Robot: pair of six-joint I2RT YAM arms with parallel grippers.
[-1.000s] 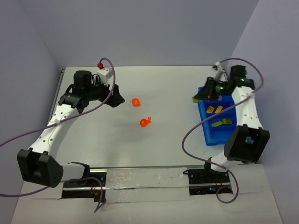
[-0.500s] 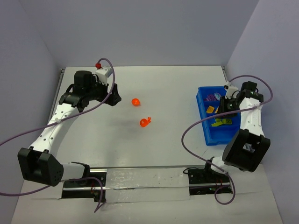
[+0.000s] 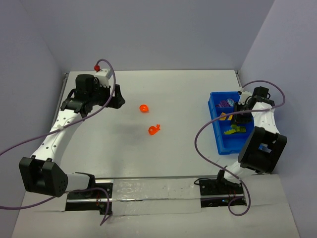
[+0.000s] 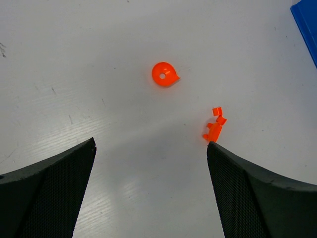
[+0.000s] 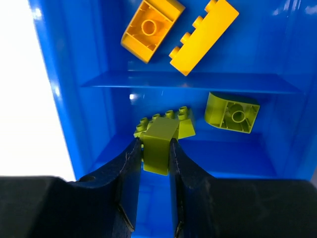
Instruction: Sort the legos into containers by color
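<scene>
Tray [image 3: 218,141], blue, sits at right in top view; two orange pieces [image 3: 143,108] lie on table [image 3: 188,94].
Left wrist: left gripper [image 4: 151,148] spread wide, empty.
Right wrist: right gripper [image 5: 154,146] pinches lime-green brick [image 5: 161,131] over compartment w/ lime-green pieces [image 5: 232,113]; yellow bricks [image 5: 203,34] in adjacent compartment.

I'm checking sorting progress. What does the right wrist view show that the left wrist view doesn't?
Right wrist only: the right gripper shut on a lime-green brick over a compartment holding two lime-green pieces, with two yellow bricks in the next one. Left wrist only: the open left gripper over two orange pieces on the table. Both: the blue tray, just a corner in the left wrist view.
</scene>
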